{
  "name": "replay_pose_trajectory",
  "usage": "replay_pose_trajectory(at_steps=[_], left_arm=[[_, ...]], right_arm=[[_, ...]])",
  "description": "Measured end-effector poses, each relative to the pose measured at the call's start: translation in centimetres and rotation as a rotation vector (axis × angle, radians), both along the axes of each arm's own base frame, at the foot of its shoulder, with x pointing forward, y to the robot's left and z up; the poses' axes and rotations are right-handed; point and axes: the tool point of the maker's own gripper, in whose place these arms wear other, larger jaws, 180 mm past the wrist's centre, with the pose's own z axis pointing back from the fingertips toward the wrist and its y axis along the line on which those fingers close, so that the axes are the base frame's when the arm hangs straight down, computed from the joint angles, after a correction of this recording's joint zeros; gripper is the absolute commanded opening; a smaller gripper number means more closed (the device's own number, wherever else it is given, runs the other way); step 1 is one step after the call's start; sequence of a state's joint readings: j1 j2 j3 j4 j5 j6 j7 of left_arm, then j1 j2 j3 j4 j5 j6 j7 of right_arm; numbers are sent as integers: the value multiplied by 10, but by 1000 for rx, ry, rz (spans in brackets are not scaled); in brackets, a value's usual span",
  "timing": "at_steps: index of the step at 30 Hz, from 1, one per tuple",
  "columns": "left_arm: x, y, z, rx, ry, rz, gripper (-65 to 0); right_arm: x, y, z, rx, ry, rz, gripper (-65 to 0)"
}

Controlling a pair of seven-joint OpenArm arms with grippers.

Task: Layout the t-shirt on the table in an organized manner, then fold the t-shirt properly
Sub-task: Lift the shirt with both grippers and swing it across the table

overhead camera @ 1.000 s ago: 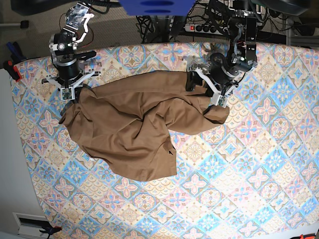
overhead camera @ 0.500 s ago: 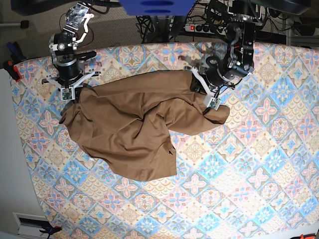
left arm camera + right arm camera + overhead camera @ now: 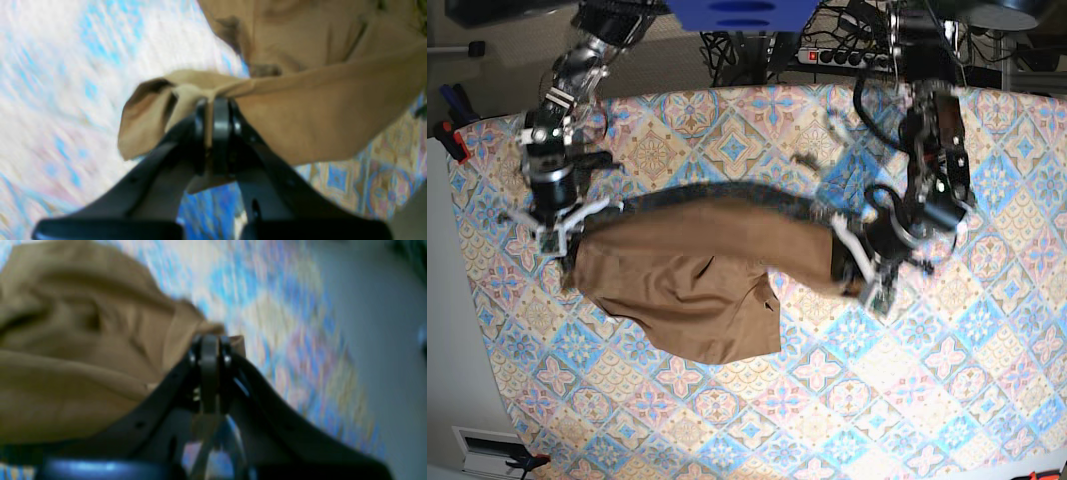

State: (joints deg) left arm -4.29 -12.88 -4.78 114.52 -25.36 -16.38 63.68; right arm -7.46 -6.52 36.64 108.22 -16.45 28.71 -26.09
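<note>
The tan-brown t-shirt (image 3: 697, 275) hangs stretched between both grippers above the patterned table (image 3: 927, 400); its lower part droops in wrinkles toward the table's front. In the base view my left gripper (image 3: 867, 282), on the right, holds one end of the taut upper edge. My right gripper (image 3: 557, 235), on the left, holds the other end. The left wrist view shows the left gripper (image 3: 213, 103) shut on a bunched fold of the t-shirt (image 3: 300, 116). The right wrist view shows the right gripper (image 3: 210, 340) shut on a corner of the t-shirt (image 3: 66, 373). All views are motion-blurred.
A power strip (image 3: 827, 56) and cables lie behind the table's back edge. Red clamps (image 3: 452, 140) sit at the far left corner. A grey surface (image 3: 442, 330) runs beside the table's left edge.
The left gripper has shut on the shirt's right end. Both arms have moved toward the table's front, lifting the shirt and pulling its upper edge taut.
</note>
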Motion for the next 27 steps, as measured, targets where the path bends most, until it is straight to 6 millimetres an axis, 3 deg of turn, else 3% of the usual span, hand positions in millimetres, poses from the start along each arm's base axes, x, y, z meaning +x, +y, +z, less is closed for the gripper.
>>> replay_pose_trajectory(at_steps=[2, 5, 9, 13, 15, 20, 24, 27], left_arm=[[15, 0, 16, 10, -34, -6, -650], [42, 5, 26, -6, -44, 6, -650], [77, 23, 37, -7, -42, 66, -650], [115, 28, 63, -27, -61, 84, -650], [130, 32, 82, -33, -90, 89, -650], [166, 50, 113, -44, -99, 134, -650], [195, 45, 140, -62, -140, 127, -650], [212, 48, 152, -16, -160, 126, -650]], right_arm=[[10, -15, 6, -39, 35, -26, -650], [36, -38, 34, -83, 33, -84, -650], [80, -35, 97, -136, -62, -23, -650], [112, -28, 135, -207, -90, 16, -650], [128, -17, 142, -201, -98, 51, -650], [158, -8, 109, -140, 31, 93, -650], [201, -7, 159, -84, -59, 107, -650], [222, -4, 173, -49, -71, 127, -650]])
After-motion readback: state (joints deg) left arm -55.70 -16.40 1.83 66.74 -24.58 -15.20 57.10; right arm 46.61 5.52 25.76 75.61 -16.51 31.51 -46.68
